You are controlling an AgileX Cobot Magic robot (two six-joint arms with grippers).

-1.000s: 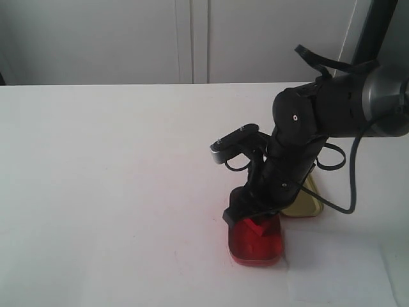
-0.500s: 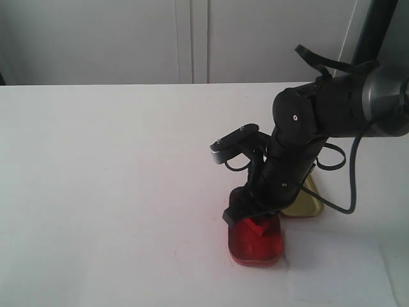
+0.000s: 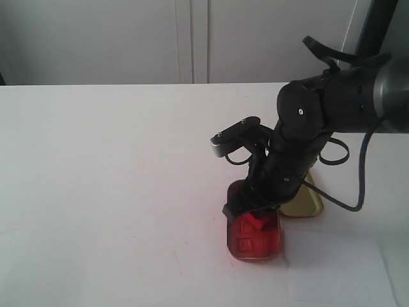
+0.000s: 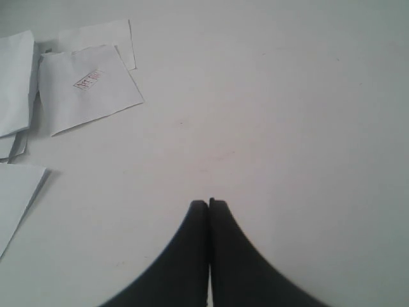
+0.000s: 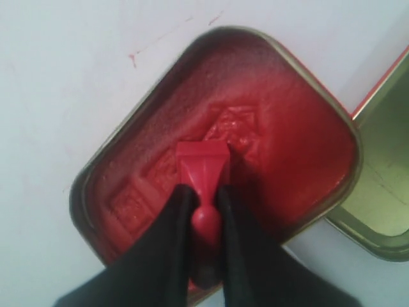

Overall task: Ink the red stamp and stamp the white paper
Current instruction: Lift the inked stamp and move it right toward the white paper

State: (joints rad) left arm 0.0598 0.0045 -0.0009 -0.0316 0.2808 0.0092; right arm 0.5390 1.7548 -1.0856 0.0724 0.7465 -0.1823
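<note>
I grasp red stamp (image 5: 203,165) in right gripper (image 5: 204,199), over ink pad (image 5: 291,131): inking underway. Left gripper (image 4: 209,206) clenched, empty. White paper (image 3: 339,275) already stamped.

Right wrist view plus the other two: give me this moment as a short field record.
right tool: shut on the red stamp, gripping its handle
stamp position: over the red ink-pad tin; contact with the pad unclear
pad surface: square dents pressed into it
gold tin lid: lying inside-up beside the tin
left tool: shut, empty, over bare table
white paper: carries a small red imprint, lies among other sheets
</note>
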